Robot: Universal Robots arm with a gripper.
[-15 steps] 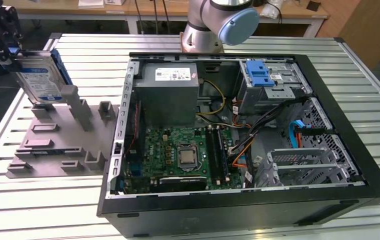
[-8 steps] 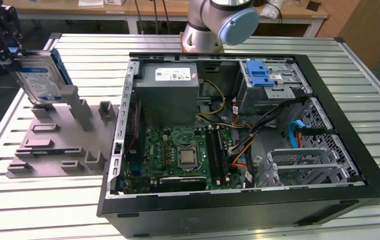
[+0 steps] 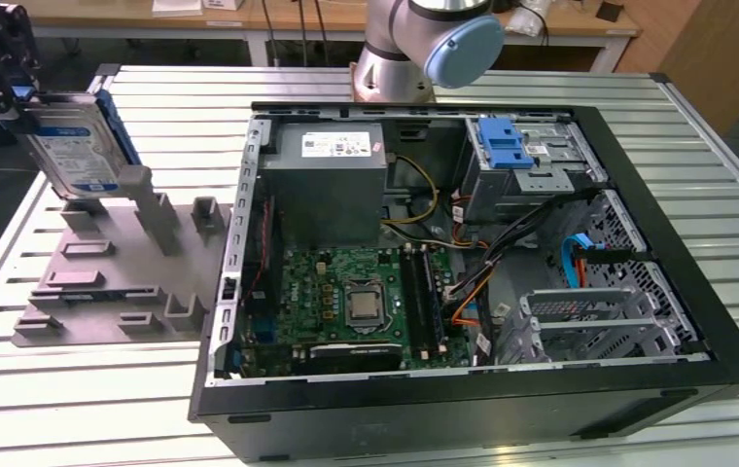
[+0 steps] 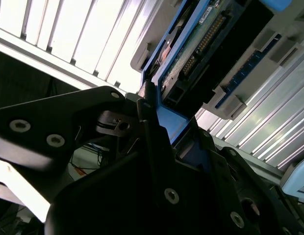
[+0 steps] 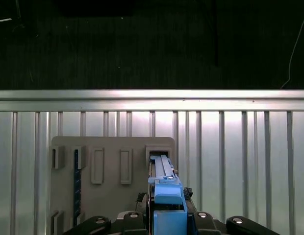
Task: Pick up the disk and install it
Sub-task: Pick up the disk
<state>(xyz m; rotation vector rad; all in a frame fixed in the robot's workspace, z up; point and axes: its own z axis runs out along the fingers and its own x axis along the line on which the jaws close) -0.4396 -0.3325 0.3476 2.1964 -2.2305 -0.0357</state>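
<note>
The disk (image 3: 74, 146), a silver drive with a white-and-blue label in a blue carrier bracket, stands on edge, tilted, at the exterior view's far left. My gripper (image 3: 17, 99) is shut on its upper end. Its lower end sits just over a low corner slot of the grey holder fixture (image 3: 110, 282); I cannot tell whether they touch. In the first wrist view the blue carrier edge (image 5: 166, 193) runs out from between my fingers (image 5: 135, 218) toward a slot of the holder (image 5: 113, 166). The second wrist view shows the disk's circuit-board underside (image 4: 206, 44) and the black fingers (image 4: 152, 147) clamping the bracket.
An open computer case (image 3: 681, 233) lies on the slatted metal table (image 3: 85, 389), to the exterior view's right of the holder. Inside are a motherboard (image 3: 357, 302), a power supply (image 3: 324, 185), cables, and a metal drive cage (image 3: 525, 175) with a blue latch (image 3: 506, 144). The arm's base (image 3: 408, 49) stands behind the case.
</note>
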